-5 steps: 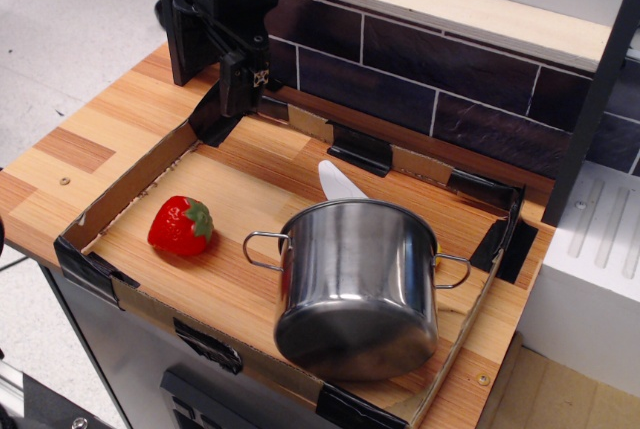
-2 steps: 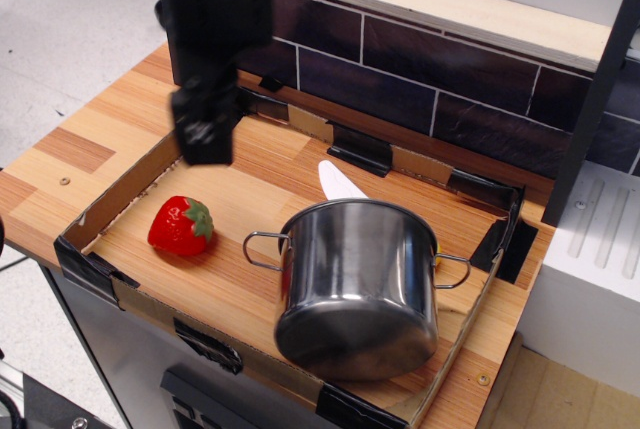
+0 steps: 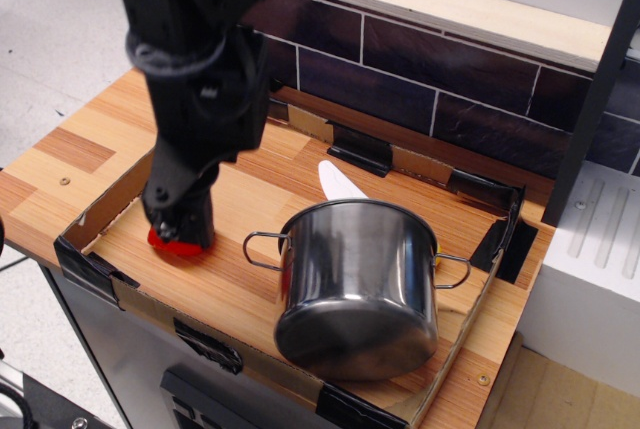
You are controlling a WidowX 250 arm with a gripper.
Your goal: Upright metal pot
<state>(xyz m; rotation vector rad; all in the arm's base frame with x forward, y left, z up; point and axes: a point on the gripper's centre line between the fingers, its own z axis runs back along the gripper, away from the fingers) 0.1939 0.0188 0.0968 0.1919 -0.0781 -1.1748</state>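
The large shiny stainless-steel pot (image 3: 358, 289) with thin wire loop handles lies on its side, flat base showing, at the lower centre of the wooden tabletop (image 3: 60, 164). At left, the blurred black gripper (image 3: 180, 224) covers a red strawberry (image 3: 163, 244); whether its jaws are open cannot be told.

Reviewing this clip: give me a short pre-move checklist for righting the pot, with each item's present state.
1. Pot needs righting: ok, it is tipped, base toward the camera.
2. Handles free: ok, left loop and right loop both clear.
3. Gripper at the pot: not ok, it is over the strawberry.
4. Gripper open: cannot tell.
5. Space to stand it: not ok, white utensil right behind.
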